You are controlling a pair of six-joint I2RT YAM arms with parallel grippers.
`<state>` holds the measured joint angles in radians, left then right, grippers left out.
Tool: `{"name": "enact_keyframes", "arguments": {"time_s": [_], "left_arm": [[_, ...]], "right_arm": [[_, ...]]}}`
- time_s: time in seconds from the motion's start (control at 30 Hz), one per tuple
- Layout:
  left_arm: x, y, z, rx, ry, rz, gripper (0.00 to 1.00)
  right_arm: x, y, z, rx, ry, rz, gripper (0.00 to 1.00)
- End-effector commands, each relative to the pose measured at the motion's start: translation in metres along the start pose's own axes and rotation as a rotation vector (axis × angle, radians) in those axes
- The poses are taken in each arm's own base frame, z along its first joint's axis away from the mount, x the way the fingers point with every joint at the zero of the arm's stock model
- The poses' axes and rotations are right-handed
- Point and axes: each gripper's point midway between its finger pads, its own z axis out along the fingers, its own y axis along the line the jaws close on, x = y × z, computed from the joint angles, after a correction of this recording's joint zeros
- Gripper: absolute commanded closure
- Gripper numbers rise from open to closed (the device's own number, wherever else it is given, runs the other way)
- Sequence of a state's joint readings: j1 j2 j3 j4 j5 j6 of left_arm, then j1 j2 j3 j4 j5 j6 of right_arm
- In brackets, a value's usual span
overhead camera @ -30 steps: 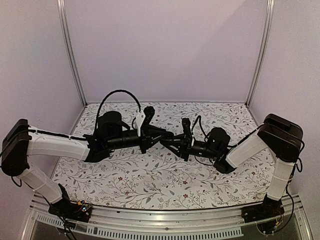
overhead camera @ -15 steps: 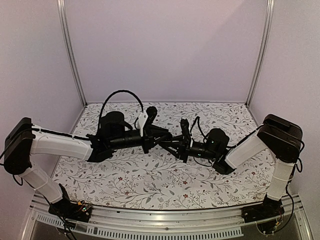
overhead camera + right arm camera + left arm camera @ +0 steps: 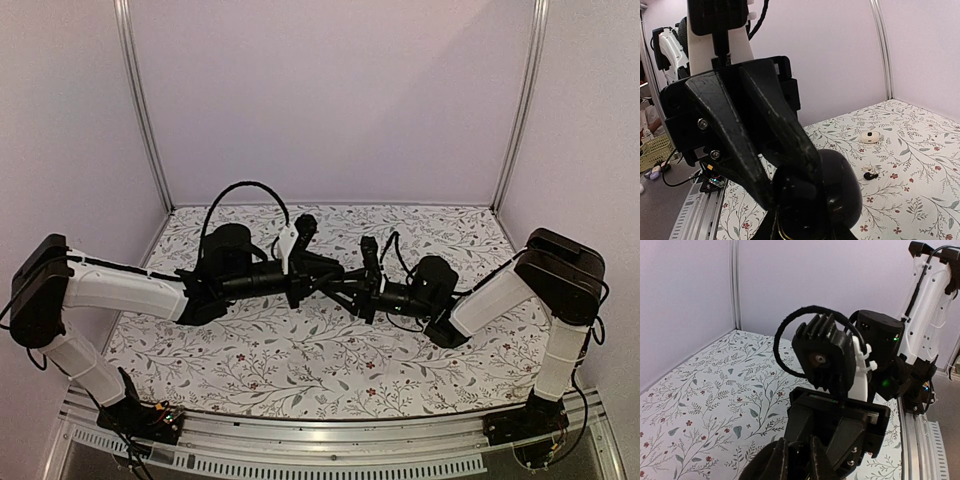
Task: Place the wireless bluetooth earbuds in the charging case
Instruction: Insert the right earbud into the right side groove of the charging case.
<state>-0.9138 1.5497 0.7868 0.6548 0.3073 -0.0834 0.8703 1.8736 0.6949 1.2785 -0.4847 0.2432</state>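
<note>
Your two arms meet nose to nose above the middle of the flowered table (image 3: 300,370), with both grippers off its surface.

Left gripper (image 3: 335,279): the jaws are nearly closed. In the right wrist view its two black fingers (image 3: 765,130) come down from the upper left and converge to a point against the left side of the charging case (image 3: 840,192). You cannot tell whether anything is pinched between the tips, because that spot is dark and hidden.

Right gripper (image 3: 356,292): closed down. The charging case sits right at its fingertips at the bottom of its own view, and it appears to be clamped there. The actual contact is cut off by the lower edge of the picture.

The charging case is a black, rounded, slightly glossy shell, held in the air between the two grippers, not on the table.

One black earbud (image 3: 869,175) lies loose on the table beyond the case, well apart from both grippers. A small pale rounded piece (image 3: 870,136) lies farther back, nearer the rear wall, and it is too small for you to identify
</note>
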Motion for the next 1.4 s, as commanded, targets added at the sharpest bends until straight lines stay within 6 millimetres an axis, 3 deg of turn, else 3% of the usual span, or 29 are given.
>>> {"name": "enact_keyframes", "arguments": {"time_s": [0.0,1.37], "left_arm": [[-0.008,-0.007,0.006,0.022,-0.025,0.006,0.93],[0.013,-0.003,-0.002,-0.018,0.031,-0.063,0.92]], "right_arm": [[-0.007,0.005,0.006,-0.020,-0.023,-0.022,1.00],[-0.041,0.008,-0.002,0.028,-0.123,-0.089,1.00]]}}
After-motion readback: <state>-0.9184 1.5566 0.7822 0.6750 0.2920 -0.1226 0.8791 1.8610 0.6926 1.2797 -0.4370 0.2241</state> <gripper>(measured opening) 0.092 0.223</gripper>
